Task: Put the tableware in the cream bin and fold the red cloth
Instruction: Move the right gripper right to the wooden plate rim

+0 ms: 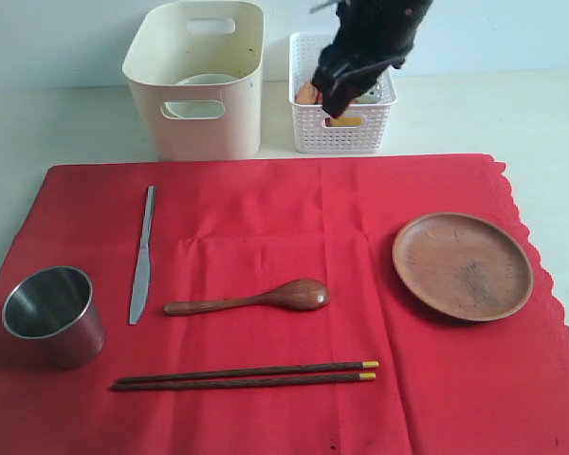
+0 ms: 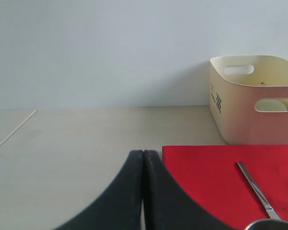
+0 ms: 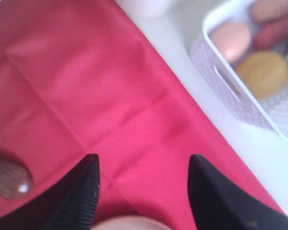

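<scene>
**Scene Status: View Coverage, Occlusions, Clearances**

Only the exterior view shows the whole layout. On the red cloth point(image 1: 266, 227) lie the steel cup point(image 1: 52, 318), silver table knife point(image 1: 142, 256), brown wooden spoon point(image 1: 251, 299), dark chopsticks point(image 1: 247, 376) and round brown plate point(image 1: 462, 265), all well apart from one another. The pale green bowl point(image 1: 207, 83) sits inside the cream bin point(image 1: 194, 123), beside the white lattice basket point(image 1: 346, 133).

The left gripper point(image 2: 143, 155) shows only in the left wrist view. Its fingers are pressed together with nothing between them, well above the bare table point(image 2: 77, 143), just off the cloth's corner.

The right wrist view shows the right gripper point(image 3: 144, 160) with jaws standing wide apart over the cloth, near the basket, with cloth showing in the gap. The food items point(image 3: 264, 72) are resolved only here.

Occlusions: in the exterior view, the right arm covers part of the basket. A pale blurred shape at the base of the right jaws cannot be identified. The left wrist view cuts off the cup.

Clearances: the cream bin stands right at the cloth's far edge. The scalloped edge runs beside the plate.
</scene>
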You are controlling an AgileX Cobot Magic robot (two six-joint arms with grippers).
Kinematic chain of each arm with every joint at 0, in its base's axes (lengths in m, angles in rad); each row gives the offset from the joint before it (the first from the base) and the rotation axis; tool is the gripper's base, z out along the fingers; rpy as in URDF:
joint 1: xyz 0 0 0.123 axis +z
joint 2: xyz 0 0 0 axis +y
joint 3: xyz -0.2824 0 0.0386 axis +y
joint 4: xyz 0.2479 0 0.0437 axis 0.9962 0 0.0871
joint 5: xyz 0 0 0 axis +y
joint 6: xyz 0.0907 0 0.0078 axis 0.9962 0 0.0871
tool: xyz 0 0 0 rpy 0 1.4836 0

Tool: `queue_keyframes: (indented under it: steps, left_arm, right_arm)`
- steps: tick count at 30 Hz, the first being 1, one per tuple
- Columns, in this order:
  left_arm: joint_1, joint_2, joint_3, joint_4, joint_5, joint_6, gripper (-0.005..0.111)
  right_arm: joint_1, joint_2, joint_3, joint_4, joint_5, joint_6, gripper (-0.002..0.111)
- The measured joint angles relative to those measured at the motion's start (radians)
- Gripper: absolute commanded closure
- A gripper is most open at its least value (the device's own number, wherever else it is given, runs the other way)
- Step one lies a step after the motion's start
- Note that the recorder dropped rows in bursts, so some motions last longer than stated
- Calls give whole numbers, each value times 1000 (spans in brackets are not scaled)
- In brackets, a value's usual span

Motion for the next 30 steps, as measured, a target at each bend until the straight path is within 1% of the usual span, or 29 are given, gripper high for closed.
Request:
queue_keyframes:
  steps: [2, 4, 11, 17, 23, 26, 30]
  left_arm:
    - [0, 0, 0, 0, 0, 0, 107]
    - [0, 0, 0, 0, 0, 0, 107]
    - [0, 0, 0, 0, 0, 0, 107]
    - [0, 0, 0, 0, 0, 0, 107]
    - [0, 0, 0, 0, 0, 0, 107]
    - [0, 0, 0, 0, 0, 0, 107]
    - [0, 0, 0, 0, 0, 0, 107]
  right_arm:
    - [-5, 5, 32, -99, 16, 55, 56]
    - [-16, 14, 50, -155, 35, 89, 56]
    - [-118, 59, 63, -172, 106, 104, 56]
    - [-224, 60, 122, -116, 112, 55, 56]
    - [-314, 60, 223, 17, 115, -50, 56]
    - [-340, 60, 268, 64, 118, -106, 56]
    - [-355, 74, 296, 77, 118, -132, 56]
